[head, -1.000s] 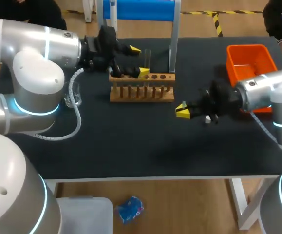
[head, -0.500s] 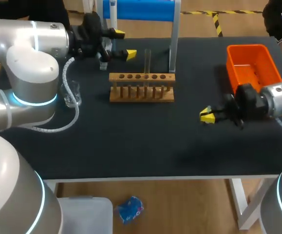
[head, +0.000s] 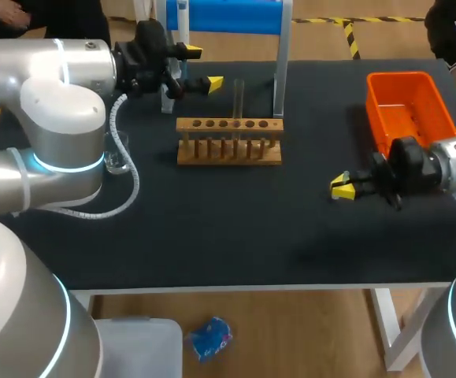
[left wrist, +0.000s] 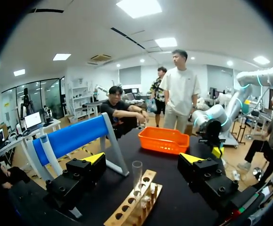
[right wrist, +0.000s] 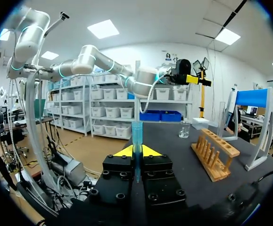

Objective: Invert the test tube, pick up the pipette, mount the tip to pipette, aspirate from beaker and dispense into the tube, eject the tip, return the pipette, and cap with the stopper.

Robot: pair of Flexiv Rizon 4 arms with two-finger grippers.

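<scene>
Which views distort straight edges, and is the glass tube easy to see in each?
Head view: edges straight, the test tube faint against the dark table. Left wrist view: fisheye bowing warps the blue stand; the tube catches light above the rack. Right wrist view: same bowing; the pipette tip in the right end effector looms large, the tube too small to tell.

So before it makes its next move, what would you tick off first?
1. Test tube stands upright in the wooden rack, open end up: ok.
2. Left claw open and empty: ok.
3. Right claw shut on the blue tip: ok.
4. Glass beaker upright on the table: ok.
5. Liquid in the beaker: cannot tell.
</scene>
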